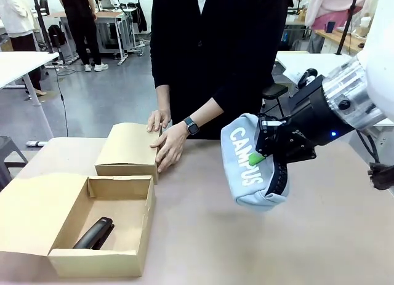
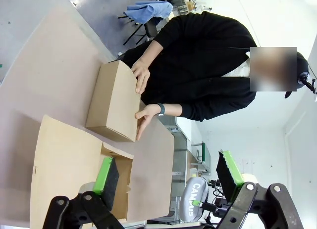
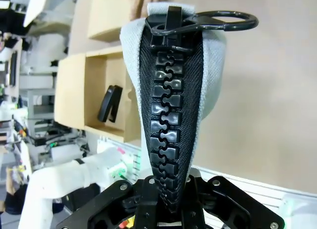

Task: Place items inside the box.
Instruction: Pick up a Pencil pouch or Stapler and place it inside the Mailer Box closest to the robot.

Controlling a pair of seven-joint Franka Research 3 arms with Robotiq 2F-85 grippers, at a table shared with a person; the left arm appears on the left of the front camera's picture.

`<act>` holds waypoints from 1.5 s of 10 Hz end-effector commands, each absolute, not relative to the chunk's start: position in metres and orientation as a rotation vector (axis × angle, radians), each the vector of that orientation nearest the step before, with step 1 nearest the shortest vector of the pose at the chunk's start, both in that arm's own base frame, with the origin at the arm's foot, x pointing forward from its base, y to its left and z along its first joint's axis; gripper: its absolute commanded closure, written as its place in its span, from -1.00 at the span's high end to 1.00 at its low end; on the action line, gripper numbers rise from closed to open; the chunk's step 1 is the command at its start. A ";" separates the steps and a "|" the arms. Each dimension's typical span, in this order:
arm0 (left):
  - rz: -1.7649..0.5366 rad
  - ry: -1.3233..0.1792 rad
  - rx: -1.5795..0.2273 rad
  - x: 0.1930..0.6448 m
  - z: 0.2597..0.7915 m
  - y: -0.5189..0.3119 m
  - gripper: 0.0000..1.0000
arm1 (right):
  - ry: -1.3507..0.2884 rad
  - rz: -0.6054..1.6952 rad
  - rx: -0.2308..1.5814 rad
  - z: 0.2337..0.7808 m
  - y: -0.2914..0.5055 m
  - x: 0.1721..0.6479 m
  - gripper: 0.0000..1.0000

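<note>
Jaws apart, the left gripper is empty. The pencil case hangs well right of the open box, clamped by its zip edge in the right gripper. So narrow a hold could let it swing, slip or snag the box wall. Counted: one open box, one stapler inside, one closed box under the person's two hands, one case.

white "CAMPUS" lettering, along the side of the grey zip pencil case

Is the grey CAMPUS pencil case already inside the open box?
No, the pencil case hangs from the right end effector, clear of the open box, which holds a stapler.
</note>
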State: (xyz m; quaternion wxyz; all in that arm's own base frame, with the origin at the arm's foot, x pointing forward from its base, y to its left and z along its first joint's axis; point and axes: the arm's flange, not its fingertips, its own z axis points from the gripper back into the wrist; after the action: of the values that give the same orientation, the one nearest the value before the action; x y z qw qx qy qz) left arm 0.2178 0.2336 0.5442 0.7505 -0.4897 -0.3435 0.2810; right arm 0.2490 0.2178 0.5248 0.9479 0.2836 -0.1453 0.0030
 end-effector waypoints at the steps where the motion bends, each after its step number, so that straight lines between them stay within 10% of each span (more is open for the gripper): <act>1: 0.599 -0.769 -1.084 0.218 0.545 0.233 1.00 | -0.298 0.025 0.602 0.477 0.187 0.221 -0.88; 7: 0.599 -0.769 -1.084 0.218 0.545 0.233 1.00 | -0.288 0.040 0.677 0.476 0.212 0.243 -0.88; 15: 0.599 -0.769 -1.084 0.218 0.545 0.233 1.00 | -0.127 0.258 0.845 0.422 0.483 0.334 -0.88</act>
State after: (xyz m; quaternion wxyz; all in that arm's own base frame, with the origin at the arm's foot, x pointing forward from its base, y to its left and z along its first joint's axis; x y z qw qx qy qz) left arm 0.2183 0.2334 0.5438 0.7507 -0.4901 -0.3426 0.2809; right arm 0.3260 0.4534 0.4240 0.9077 0.4067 -0.0578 0.0857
